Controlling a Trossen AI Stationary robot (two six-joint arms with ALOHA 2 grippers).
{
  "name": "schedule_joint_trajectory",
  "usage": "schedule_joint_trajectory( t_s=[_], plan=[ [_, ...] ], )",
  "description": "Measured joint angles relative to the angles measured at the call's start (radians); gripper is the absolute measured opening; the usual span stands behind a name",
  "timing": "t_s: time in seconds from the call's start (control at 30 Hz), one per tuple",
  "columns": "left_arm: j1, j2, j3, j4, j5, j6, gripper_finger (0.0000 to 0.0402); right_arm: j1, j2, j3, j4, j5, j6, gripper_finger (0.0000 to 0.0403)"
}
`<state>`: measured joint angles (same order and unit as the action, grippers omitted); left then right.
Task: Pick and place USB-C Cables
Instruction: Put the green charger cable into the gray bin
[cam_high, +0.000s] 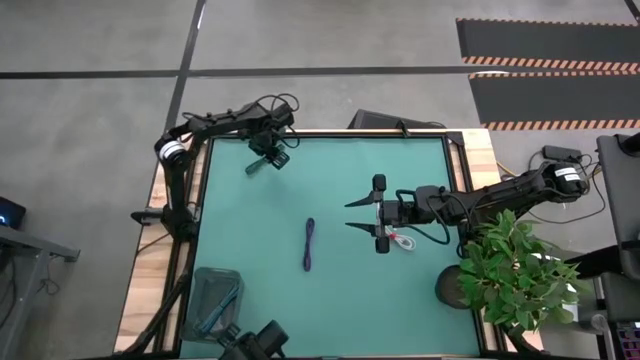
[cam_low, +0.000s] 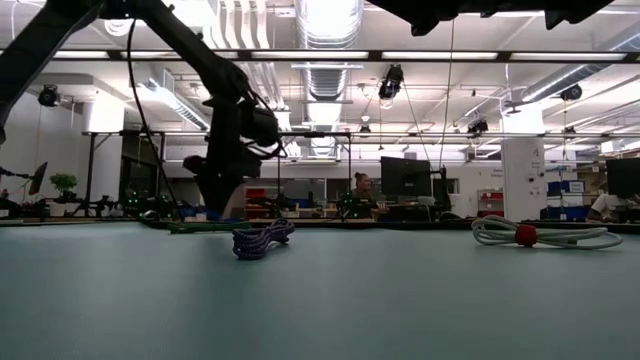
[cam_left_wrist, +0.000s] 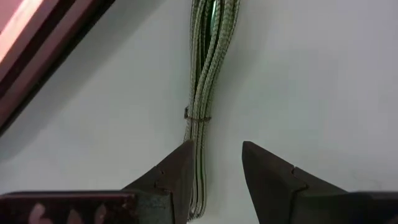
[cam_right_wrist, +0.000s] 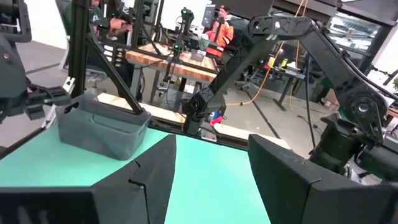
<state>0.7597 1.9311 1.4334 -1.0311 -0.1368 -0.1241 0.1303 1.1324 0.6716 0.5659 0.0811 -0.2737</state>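
A teal-green braided cable bundle (cam_left_wrist: 205, 74) lies flat on the green mat near the table's far left corner. My left gripper (cam_left_wrist: 217, 146) (cam_high: 268, 158) points down over its near end, open. The bundle runs under the gap, close beside one finger (cam_left_wrist: 177, 171). A dark purple bundle (cam_high: 309, 244) (cam_low: 262, 238) lies mid-table. A white bundle with a red tie (cam_high: 403, 240) (cam_low: 540, 235) lies right of centre, below my right arm. My right gripper (cam_high: 352, 215) (cam_right_wrist: 211, 140) hangs level and open above the mat, holding nothing.
A grey mesh bin (cam_high: 212, 300) (cam_right_wrist: 99, 130) stands at the near left corner. A potted plant (cam_high: 515, 270) sits at the near right edge. The table's wooden frame (cam_left_wrist: 43, 56) runs close beside the teal bundle.
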Motion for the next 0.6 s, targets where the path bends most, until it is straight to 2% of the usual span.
schedule_joint_trajectory(
  t_s=[0.6],
  plan=[
    [0.0,0.045,-0.002,0.028,-0.08,0.008,0.0121,0.0,0.0,0.0,-0.009,0.0,0.001,0.0192]
  ],
)
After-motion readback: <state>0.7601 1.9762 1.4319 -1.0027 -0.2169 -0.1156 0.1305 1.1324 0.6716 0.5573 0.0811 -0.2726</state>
